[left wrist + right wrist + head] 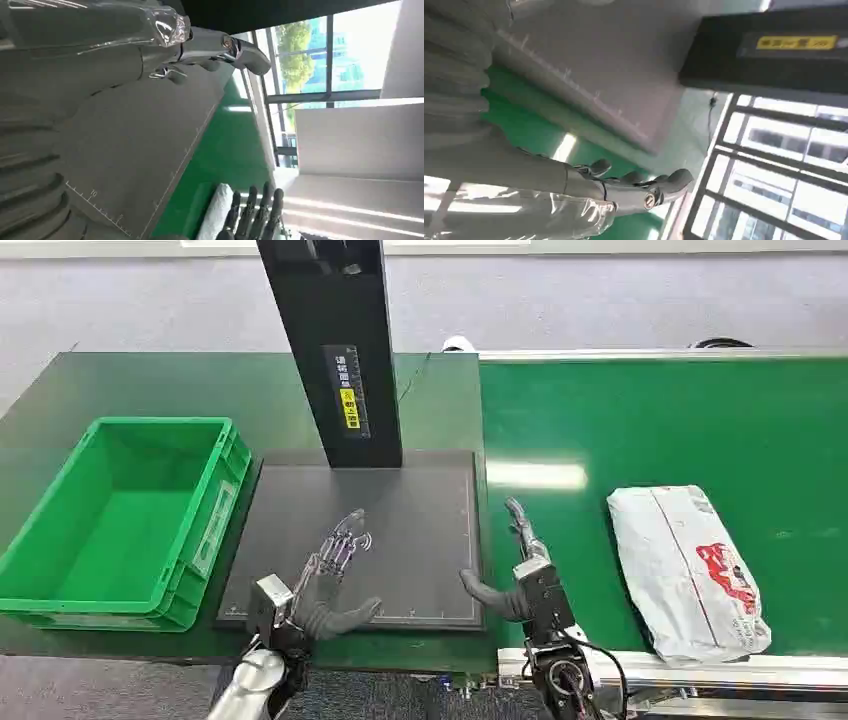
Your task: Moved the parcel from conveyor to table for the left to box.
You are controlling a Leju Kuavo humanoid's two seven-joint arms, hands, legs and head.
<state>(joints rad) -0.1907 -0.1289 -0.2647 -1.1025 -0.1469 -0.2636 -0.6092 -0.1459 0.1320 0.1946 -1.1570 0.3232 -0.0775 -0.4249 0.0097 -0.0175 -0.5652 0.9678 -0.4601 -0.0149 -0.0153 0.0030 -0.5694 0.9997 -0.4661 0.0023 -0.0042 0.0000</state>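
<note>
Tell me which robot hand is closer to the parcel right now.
The right robot hand: it hangs at the conveyor's near edge beside the parcel, while the left robot hand is over the dark mat.

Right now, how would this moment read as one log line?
parcel: on conveyor | left robot hand: open over mat | right robot hand: open | crate: empty

Cropped arms, unreadable label beside the scanning pad

Both silver arms run off the frame's lower edge below the dark pad (400,530); small print on the black column's (335,350) yellow label (349,408) is illegible.
</note>
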